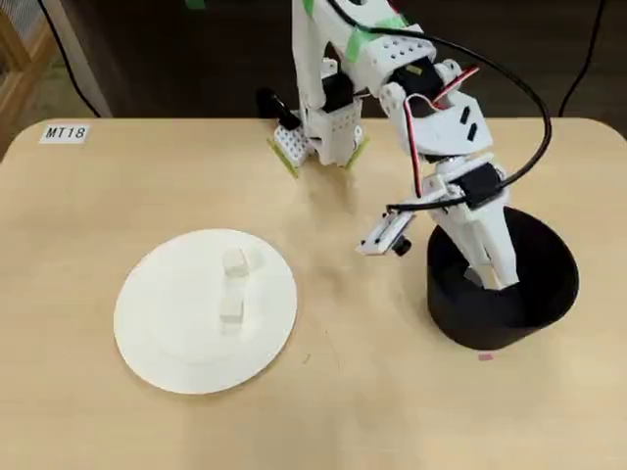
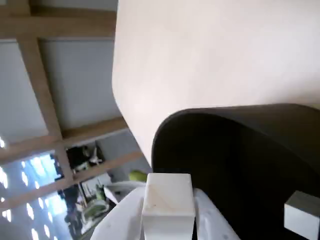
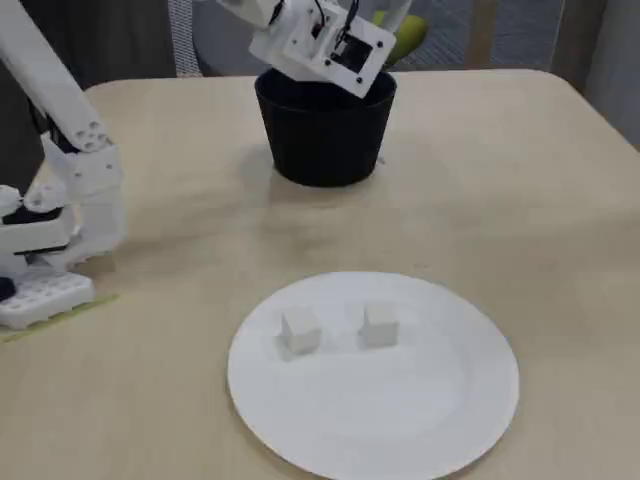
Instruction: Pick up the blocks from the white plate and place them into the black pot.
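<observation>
With the gripper (image 2: 167, 220) closed on a block (image 2: 168, 200) just over the black pot (image 1: 502, 294), it should open only once the block is well inside the rim, near the block already inside (image 2: 301, 212); two blocks (image 3: 300, 330) wait on the white plate (image 3: 440, 420), left in the overhead view.

gripper (image 2: 167, 220) clamping block (image 2: 168, 200), black pot (image 2: 235, 150)

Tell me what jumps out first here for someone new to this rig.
The gripper reaching into the black pot at the overhead view's right, shut on a white block, with another block already inside. Then the white plate at the overhead view's left, two blocks on it.
</observation>
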Tool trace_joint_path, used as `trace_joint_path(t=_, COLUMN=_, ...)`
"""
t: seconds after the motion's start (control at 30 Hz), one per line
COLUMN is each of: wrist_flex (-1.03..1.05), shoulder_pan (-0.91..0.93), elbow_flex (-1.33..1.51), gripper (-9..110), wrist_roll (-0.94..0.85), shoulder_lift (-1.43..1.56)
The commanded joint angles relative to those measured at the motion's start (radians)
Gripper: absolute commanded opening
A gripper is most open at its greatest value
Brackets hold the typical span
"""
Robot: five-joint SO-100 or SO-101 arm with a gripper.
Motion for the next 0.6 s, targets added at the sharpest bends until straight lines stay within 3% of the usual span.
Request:
trace_joint_path(t=0.0, wrist_flex=0.046, shoulder_pan=-0.029, elbow_flex=-0.003, gripper=19, wrist_roll=-0.025, shoulder_lift=0.052)
trace_joint_path(t=0.07, wrist_flex=0.089, shoulder_pan=-0.044, elbow_flex=-0.003, gripper=33, wrist_roll=-0.051, shoulder_lift=0.061)
trace_joint_path(t=0.2, wrist_flex=0.121, shoulder_pan=-0.049, elbow_flex=-0.003, gripper=36, wrist_roll=-0.063, shoulder_lift=0.074)
trace_joint_path(t=0.23, wrist_flex=0.129, shoulder_pan=-0.043, elbow_flex=-0.003, gripper=34, wrist_roll=-0.064, shoulder_lift=0.078)
trace_joint_path(t=0.33, wrist_flex=0.172, shoulder_pan=-0.006, elbow_flex=-0.018, gripper=-1, wrist_roll=-0.049, shoulder_lift=0.1)
trace_joint_path(t=0.57, wrist_flex=0.52, shoulder_pan=0.288, elbow_flex=-0.236, gripper=-2, wrist_roll=-0.028, shoulder_lift=0.025)
